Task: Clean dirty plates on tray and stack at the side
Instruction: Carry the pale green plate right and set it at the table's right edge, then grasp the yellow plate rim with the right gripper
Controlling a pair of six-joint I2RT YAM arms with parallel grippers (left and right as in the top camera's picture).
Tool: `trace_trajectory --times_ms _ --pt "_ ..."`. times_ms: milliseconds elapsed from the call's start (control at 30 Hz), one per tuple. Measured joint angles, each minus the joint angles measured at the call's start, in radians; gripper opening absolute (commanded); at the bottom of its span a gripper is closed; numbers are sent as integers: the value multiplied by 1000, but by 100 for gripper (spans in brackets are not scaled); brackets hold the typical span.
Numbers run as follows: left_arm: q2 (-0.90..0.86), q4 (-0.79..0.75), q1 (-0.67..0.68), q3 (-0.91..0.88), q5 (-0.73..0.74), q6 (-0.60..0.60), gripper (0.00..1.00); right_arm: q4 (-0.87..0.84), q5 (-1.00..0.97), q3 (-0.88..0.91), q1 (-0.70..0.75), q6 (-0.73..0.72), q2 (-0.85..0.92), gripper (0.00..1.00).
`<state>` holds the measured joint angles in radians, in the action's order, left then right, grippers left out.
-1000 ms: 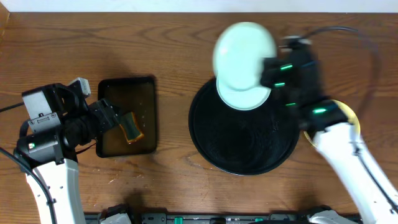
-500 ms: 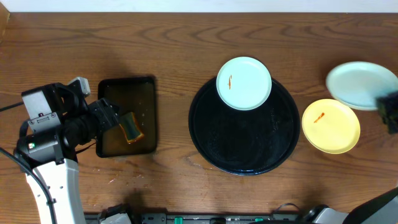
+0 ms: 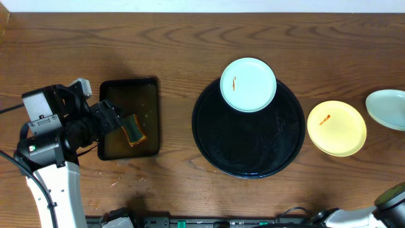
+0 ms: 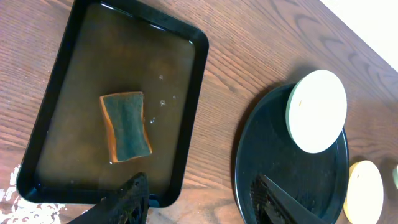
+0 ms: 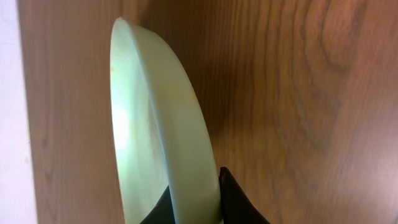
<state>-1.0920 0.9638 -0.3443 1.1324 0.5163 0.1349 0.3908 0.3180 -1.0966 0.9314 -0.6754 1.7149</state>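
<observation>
Mint plate (image 5: pixel 155 124) pinched at rim by right end effector (image 5: pixel 194 198); judged light, rigid, glossy, slip-prone; rim grip advised. Left end effector (image 4: pixel 199 182) spread apart, nothing held.

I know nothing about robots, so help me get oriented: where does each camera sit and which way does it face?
Overhead: above the table, facing straight down on round tray, plates, sponge; left arm shows.
Left wrist: behind the open left claw, looking down at the sponge.
Right wrist: behind the right claw, looking along it as it pinches a mint plate.
Shared: overhead and left wrist both show sponge and round tray.
</observation>
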Motion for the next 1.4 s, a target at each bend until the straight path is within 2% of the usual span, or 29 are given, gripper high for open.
trace_trajectory --times_ms 33,67,100,133,200,267,433,533,633,733,833,967,1167,1267,1400 --pt "0 0 0 0 0 0 55 -7 0 0 0 3 13 6" --pt "0 0 0 0 0 0 54 -18 1 0 0 6 34 18" --pt "0 0 0 0 0 0 54 -25 3 0 0 11 47 35" --pt "0 0 0 0 0 0 54 -35 4 0 0 20 58 46" --pt "0 0 0 0 0 0 54 -51 7 0 0 47 68 61" --pt "0 0 0 0 0 0 55 -58 26 0 1 74 68 66" --pt "0 0 0 0 0 0 54 -66 146 0 1 100 68 73" --pt "0 0 5 0 0 0 55 -16 229 0 -2 120 65 72" --pt "0 -2 33 0 0 0 54 127 245 -2 -21 141 52 65" --pt "0 -18 81 0 0 0 55 288 171 -2 -78 163 43 61" --pt "0 -47 118 0 0 0 55 369 40 -1 -157 176 43 58" --pt "0 -79 141 0 0 0 55 423 -152 -1 -264 178 42 57" --pt "0 -74 143 0 0 0 55 458 -377 -1 -349 151 42 43" --pt "0 -73 143 0 0 0 55 459 -423 10 -351 138 41 41" --pt "0 -74 143 0 0 0 55 414 -435 73 -351 132 38 35"
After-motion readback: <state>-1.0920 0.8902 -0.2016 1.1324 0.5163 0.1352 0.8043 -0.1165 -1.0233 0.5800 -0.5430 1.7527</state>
